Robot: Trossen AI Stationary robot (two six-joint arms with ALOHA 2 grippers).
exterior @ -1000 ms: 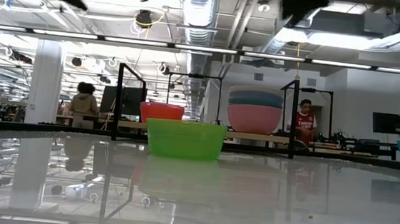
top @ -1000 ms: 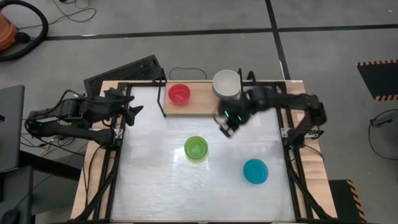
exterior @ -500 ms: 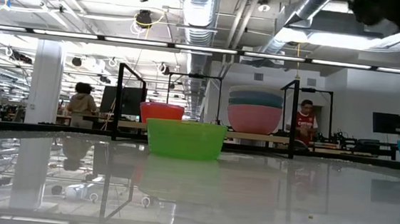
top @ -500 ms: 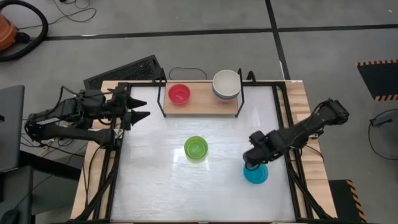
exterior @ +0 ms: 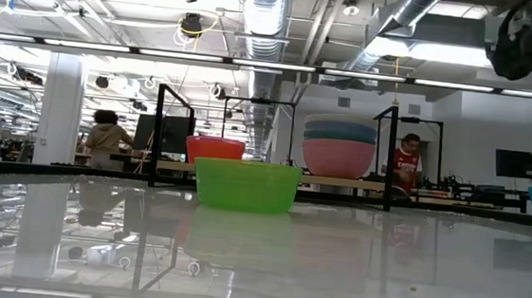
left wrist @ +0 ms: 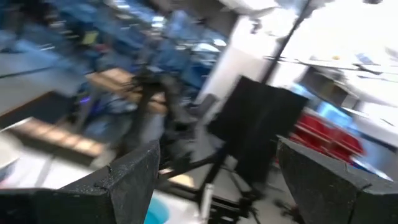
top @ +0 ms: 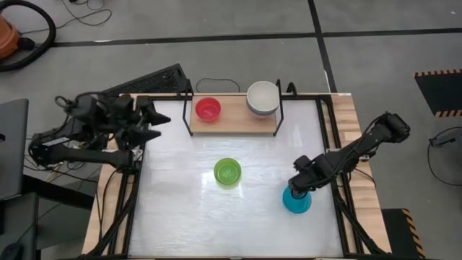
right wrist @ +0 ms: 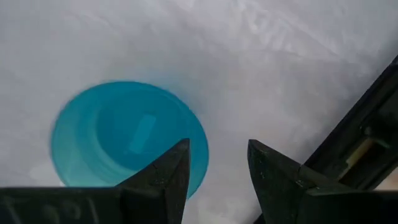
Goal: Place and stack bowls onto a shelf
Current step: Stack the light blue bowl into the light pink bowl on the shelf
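The teal bowl (top: 297, 201) (right wrist: 124, 143) sits upright on the white tabletop near its right edge. My right gripper (top: 297, 188) (right wrist: 217, 168) hovers open above the teal bowl's rim without touching it, and shows high up in the low view (exterior: 531, 41). The lime green bowl (top: 228, 172) (exterior: 246, 186) stands mid-table. On the shelf (top: 234, 121) at the far edge rest the red-orange bowl (top: 208, 109) (exterior: 215, 150) and a stack of larger bowls (top: 263, 98) (exterior: 339, 145), cream-white on top, pink at the bottom. My left gripper (top: 150, 123) (left wrist: 217, 186) is open at the far left corner.
A black metal frame (top: 333, 155) runs round the tabletop, close to the right of the teal bowl. The shelf's upright wire loops (top: 281, 108) stand at its ends. People (exterior: 404, 160) are in the room beyond the table.
My right gripper has swung from the shelf beside the bowl stack toward the table's near right, and now hangs over the teal bowl. My left gripper has risen. No bowl has moved.
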